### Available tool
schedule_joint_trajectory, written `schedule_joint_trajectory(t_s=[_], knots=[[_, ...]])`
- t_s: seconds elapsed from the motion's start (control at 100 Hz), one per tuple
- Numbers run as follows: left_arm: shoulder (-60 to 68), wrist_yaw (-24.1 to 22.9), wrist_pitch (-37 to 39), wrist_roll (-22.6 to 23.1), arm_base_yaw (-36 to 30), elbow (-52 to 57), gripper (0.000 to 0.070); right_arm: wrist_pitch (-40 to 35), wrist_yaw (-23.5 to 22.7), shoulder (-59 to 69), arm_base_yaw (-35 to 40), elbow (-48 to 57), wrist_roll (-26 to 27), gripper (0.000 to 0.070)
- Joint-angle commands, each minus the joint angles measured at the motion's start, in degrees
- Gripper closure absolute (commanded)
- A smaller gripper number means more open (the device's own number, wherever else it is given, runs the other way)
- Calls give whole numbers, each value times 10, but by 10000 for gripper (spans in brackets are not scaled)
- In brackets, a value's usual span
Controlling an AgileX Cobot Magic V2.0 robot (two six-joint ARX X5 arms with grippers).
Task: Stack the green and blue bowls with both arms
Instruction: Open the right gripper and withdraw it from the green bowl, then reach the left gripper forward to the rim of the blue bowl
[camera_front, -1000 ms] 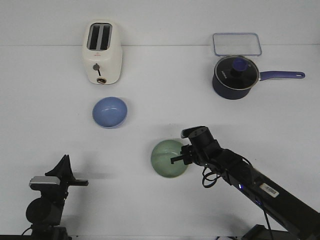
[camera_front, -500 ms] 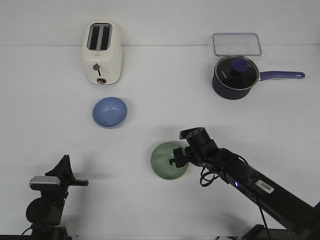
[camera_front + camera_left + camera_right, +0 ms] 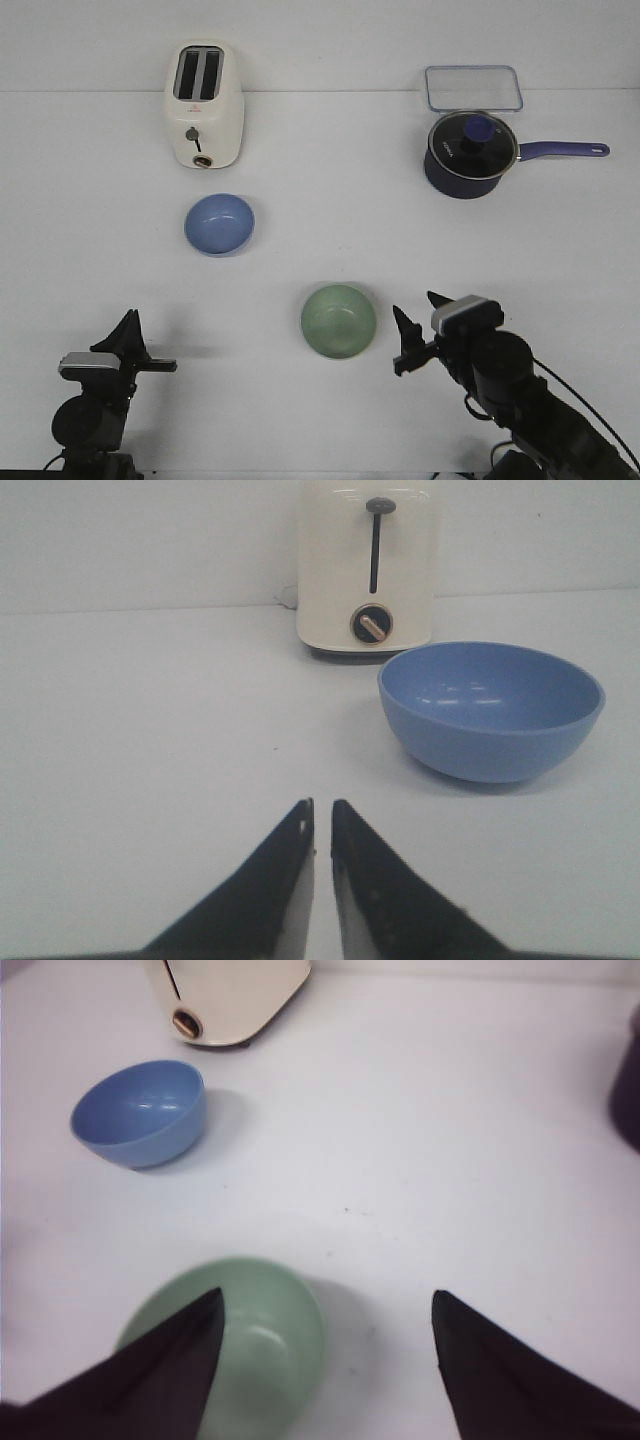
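Note:
The pale green bowl [image 3: 339,320] sits upright on the white table, front of centre. The light blue bowl [image 3: 219,223] sits apart from it, farther back and to the left, in front of the toaster. My right gripper [image 3: 417,311] is open and empty, just right of the green bowl and not touching it. In the right wrist view the green bowl [image 3: 250,1345] lies by one finger of the gripper [image 3: 328,1297], with the blue bowl [image 3: 140,1112] beyond. My left gripper [image 3: 131,333] is shut and empty at the front left. In its wrist view the gripper [image 3: 321,805] points to the left of the blue bowl [image 3: 490,710].
A cream toaster [image 3: 204,104] stands at the back left and also shows in the left wrist view [image 3: 368,565]. A dark blue lidded saucepan [image 3: 470,153] with a long handle and a clear container lid [image 3: 474,88] are at the back right.
My right arm has pulled back from the green bowl's rim toward the front right. The green bowl stays in the same spot, now upright. The left arm has not moved.

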Motion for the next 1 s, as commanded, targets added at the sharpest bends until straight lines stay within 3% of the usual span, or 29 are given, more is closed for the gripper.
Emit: schedule_joint_trajectory(t_s=[0.0,0.17,0.37,0.56,0.7,0.83,0.99], knots=[[-1,0,8,-1,1,-12,687,14,13,-56,21,-40,-15,273],[-1,0,8,-1,1,-12,687,14,14,-167,41,-113,-17,273],[-1,1,8,-3,1,-12,687,26,13,-207,41,-122,-14,273],[-1,15,7,-125,1,-12,687,23,12,-205,41,-122,-14,273],[-1,15,16,-140,1,-12,687,24,13,-205,41,-122,-14,273],[-1,15,32,-222,1,-1,690,24,15,-205,41,-122,-14,273],[50,-10,-50,-254,1,112,689,24,25,-205,41,-122,-14,273]])
